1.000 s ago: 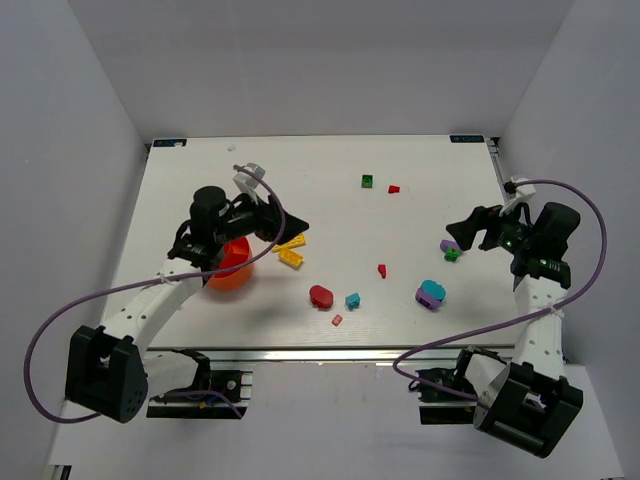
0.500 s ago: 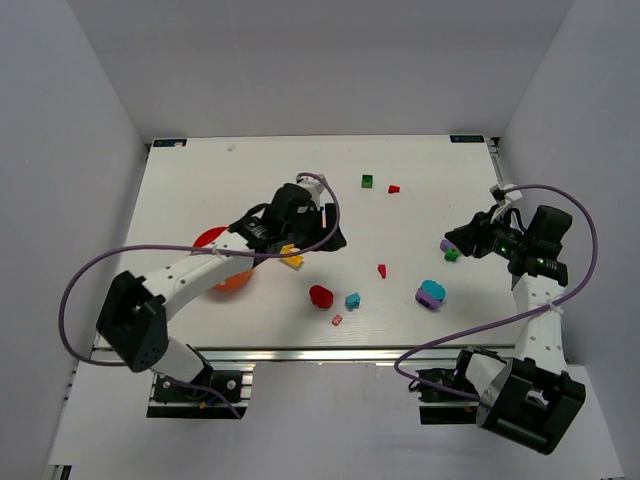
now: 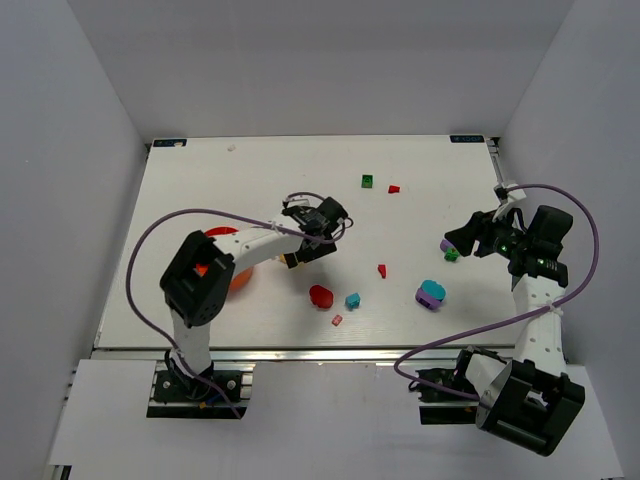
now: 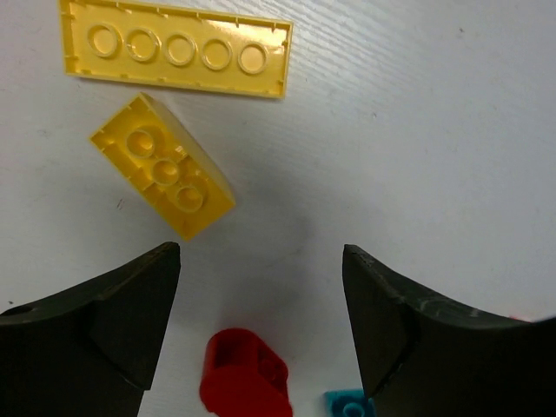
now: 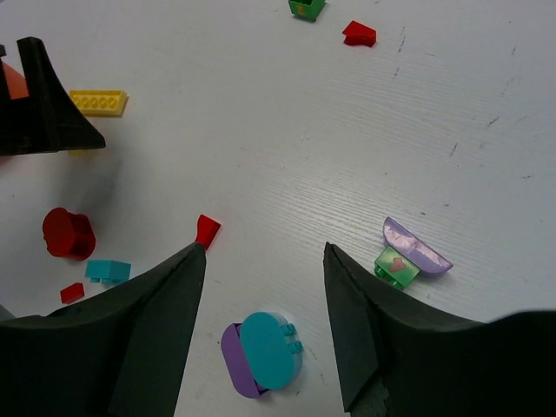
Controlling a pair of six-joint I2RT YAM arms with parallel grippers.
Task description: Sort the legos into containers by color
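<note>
Two yellow legos, a long flat one [image 4: 174,52] and a shorter one [image 4: 163,167], lie just ahead of my open left gripper [image 4: 261,252] [image 3: 315,248]. Nothing is between its fingers. Below it sit a red rounded piece [image 4: 245,382] [image 3: 320,296] and a teal brick [image 4: 347,406] [image 3: 352,300]. My right gripper [image 5: 263,252] [image 3: 462,238] hangs open and empty above a teal-and-purple piece [image 5: 265,352] [image 3: 431,293]. A purple piece [image 5: 415,248] rests on a green brick [image 5: 395,268] to its right. The orange bowl [image 3: 238,277] and red bowl [image 3: 220,233] are partly hidden under the left arm.
A small red brick [image 3: 382,270] lies mid-table, and a tiny pink one [image 3: 337,320] near the front edge. A green brick [image 3: 368,181] and a red one [image 3: 394,188] sit at the back. White walls enclose the table.
The left arm has come down over the yellow legos at the table's centre. The right arm has barely shifted.
</note>
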